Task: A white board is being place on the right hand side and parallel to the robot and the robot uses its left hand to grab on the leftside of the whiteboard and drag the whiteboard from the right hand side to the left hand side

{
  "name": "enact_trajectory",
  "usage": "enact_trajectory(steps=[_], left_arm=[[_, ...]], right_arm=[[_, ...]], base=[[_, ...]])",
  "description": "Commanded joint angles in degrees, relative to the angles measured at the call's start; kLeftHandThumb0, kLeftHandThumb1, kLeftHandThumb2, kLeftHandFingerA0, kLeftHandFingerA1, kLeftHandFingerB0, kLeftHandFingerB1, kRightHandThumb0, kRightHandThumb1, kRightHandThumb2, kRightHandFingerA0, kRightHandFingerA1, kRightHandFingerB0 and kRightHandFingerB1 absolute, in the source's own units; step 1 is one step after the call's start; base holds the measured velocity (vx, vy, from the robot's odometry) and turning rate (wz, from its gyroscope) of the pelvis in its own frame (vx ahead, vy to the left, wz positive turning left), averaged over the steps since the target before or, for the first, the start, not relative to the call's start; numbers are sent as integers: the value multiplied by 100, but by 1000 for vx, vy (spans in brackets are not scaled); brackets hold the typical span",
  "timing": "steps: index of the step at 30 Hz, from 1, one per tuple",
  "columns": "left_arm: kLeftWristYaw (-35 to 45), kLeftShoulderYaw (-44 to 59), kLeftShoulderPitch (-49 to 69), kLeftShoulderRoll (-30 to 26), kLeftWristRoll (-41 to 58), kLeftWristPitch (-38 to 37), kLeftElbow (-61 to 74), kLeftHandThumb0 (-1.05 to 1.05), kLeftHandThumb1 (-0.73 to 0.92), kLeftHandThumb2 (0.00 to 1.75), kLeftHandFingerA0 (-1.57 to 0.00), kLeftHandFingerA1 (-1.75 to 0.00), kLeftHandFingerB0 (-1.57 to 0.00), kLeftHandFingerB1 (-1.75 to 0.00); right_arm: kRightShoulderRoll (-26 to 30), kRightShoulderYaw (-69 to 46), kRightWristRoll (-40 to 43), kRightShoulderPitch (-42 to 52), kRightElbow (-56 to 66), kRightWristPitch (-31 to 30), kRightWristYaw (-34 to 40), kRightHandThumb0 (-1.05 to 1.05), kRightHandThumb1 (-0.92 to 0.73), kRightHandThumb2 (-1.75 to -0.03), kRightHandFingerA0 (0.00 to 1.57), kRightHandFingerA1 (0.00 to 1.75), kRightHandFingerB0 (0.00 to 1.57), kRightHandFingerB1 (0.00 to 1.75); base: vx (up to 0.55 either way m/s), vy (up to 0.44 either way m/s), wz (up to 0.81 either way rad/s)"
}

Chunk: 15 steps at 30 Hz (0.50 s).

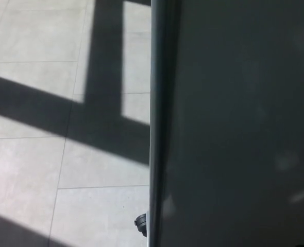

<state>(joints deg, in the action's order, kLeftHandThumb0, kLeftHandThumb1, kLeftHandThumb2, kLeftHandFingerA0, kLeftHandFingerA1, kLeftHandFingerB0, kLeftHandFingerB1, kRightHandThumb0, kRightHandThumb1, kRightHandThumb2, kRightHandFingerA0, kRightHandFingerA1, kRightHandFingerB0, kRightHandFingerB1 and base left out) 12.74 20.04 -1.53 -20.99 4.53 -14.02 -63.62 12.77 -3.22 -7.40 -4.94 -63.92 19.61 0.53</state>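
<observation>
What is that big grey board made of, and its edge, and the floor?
The whiteboard looks like a smooth, slightly glossy panel: faint pale reflections show on its shaded face. Its edge frame seems to be metal, probably aluminium, with a soft sheen along its length. The floor looks like pale matte stone or ceramic tile, with thin grout lines.

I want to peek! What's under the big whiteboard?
At the whiteboard's bottom left edge a small black caster pokes out, standing on the tiled floor. The board covers everything else beneath and behind it. No robot hand shows.
</observation>
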Motion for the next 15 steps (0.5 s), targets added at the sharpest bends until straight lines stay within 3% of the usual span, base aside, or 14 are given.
enact_trajectory(steps=[1, 4, 5, 9, 10, 11, 15], left_arm=[[886, 522, 75, -241, 621, -987, -351, -30, 68, 113, 0, -47, 0, -47], [946, 577, 61, -239, 609, -1030, -396, -30, 68, 113, 0, -47, 0, -47], [1132, 567, -114, -208, 675, -1191, 46, -53, 72, 80, -5, -31, -5, -30], [1475, 650, -223, -11, 934, -1107, 544, -56, 68, 79, -8, -36, -3, -28], [1447, 461, -317, 129, 853, -1156, 1008, -54, 72, 61, -11, -33, -9, -28], [1425, 300, -415, 239, 814, -1104, 1468, -35, 52, 104, -2, -49, 0, -47], [1568, -252, -804, 269, 741, -437, 2868, -35, 40, 97, -1, -48, 0, -47]], right_arm=[[249, -144, 28, 32, -457, 1404, 218, -55, -85, -64, 55, 45, 34, 38], [258, -141, 12, 10, -527, 1461, 227, -55, -85, -64, 55, 45, 34, 38], [253, -139, 16, -182, -549, 1394, 211, -58, -82, -65, 56, 46, 35, 39], [264, -80, -72, -130, -670, 1634, 337, -58, -83, -65, 57, 48, 36, 39], [231, -143, 25, -105, -683, 1606, 232, -50, -84, -64, 55, 45, 35, 38], [220, -167, 59, -119, -709, 1656, 183, -50, -84, -65, 54, 46, 35, 39], [237, -109, -40, -192, -743, 1666, 300, -59, -81, -67, 57, 46, 35, 39]], base=[[0, 0, 0], [0, 0, 0], [0, 0, 0], [0, 0, 0], [0, 0, 0], [0, 0, 0], [0, 0, 0]])
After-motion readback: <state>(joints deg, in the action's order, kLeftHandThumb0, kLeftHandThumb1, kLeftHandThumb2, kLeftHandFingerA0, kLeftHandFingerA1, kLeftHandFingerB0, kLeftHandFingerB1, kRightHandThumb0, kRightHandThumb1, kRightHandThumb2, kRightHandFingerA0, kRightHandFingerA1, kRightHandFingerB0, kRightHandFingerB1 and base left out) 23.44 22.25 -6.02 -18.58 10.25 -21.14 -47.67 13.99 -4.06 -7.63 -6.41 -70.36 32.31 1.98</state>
